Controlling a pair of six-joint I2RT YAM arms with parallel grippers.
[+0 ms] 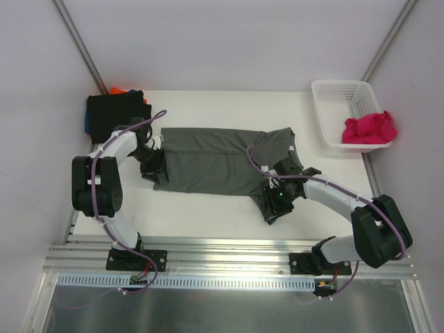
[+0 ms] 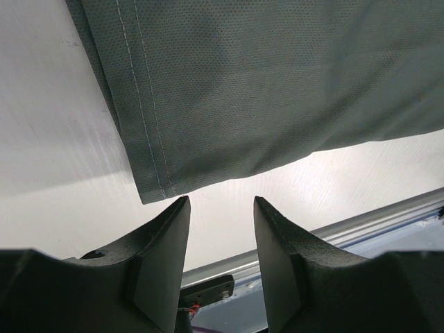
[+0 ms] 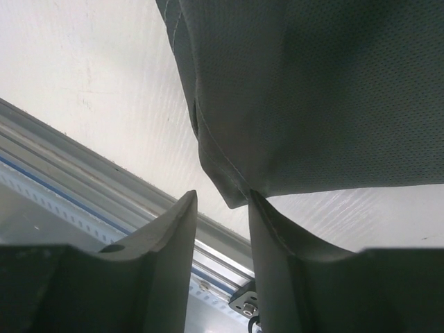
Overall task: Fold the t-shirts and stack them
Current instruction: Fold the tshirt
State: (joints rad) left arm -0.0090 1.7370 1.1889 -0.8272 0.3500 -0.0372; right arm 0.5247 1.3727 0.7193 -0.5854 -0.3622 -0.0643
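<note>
A dark grey t-shirt (image 1: 215, 163) lies spread flat across the middle of the table. My left gripper (image 1: 152, 168) is at its left near corner, open and empty. In the left wrist view (image 2: 220, 201) the hemmed corner of the grey shirt (image 2: 156, 187) lies just beyond the left fingertip. My right gripper (image 1: 279, 200) is at the shirt's near right sleeve. In the right wrist view (image 3: 222, 195) it is open, and the sleeve's corner (image 3: 236, 194) touches the tip of the right finger. A magenta-pink t-shirt (image 1: 370, 129) lies crumpled in the basket's near end.
A white lattice basket (image 1: 340, 97) stands at the back right. A stack of folded black, blue and orange shirts (image 1: 116, 111) sits at the back left corner. A metal rail (image 1: 229, 250) runs along the table's near edge.
</note>
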